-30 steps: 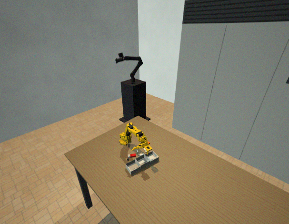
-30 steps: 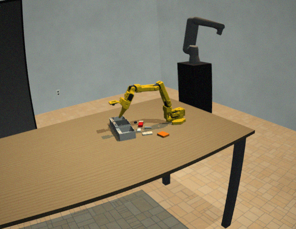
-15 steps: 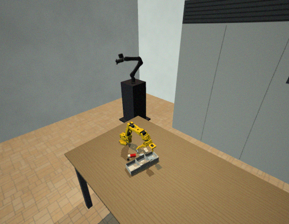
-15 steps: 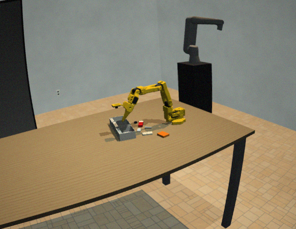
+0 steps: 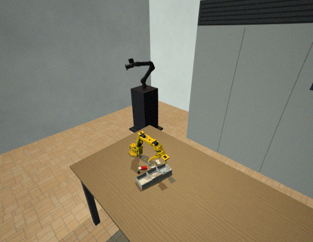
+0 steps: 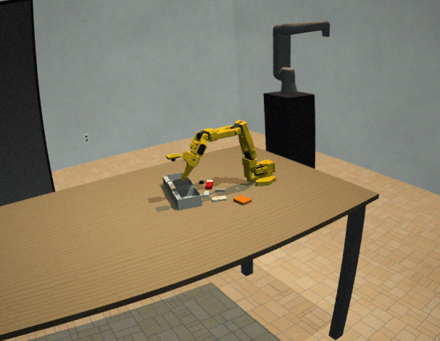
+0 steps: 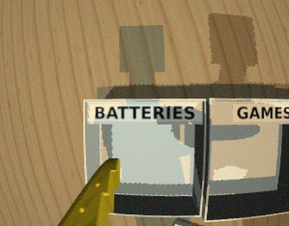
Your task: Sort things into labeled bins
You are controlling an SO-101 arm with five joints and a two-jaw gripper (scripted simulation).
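My gripper is open and empty, above the end bin labelled BATTERIES; one jaw shows low in the wrist view. The GAMES bin adjoins it. The third bin is outside the wrist view. On the table, on the arm's side of the bins, lie a red-and-white thing, a small black thing, a thin grey thing, a small pale thing, a white flat block and an orange square.
The arm's yellow base stands beyond the things. The bins stand joined in a row on the wooden table. A thing's edge shows at the bottom of the wrist view. Light patches inside the bins are unclear.
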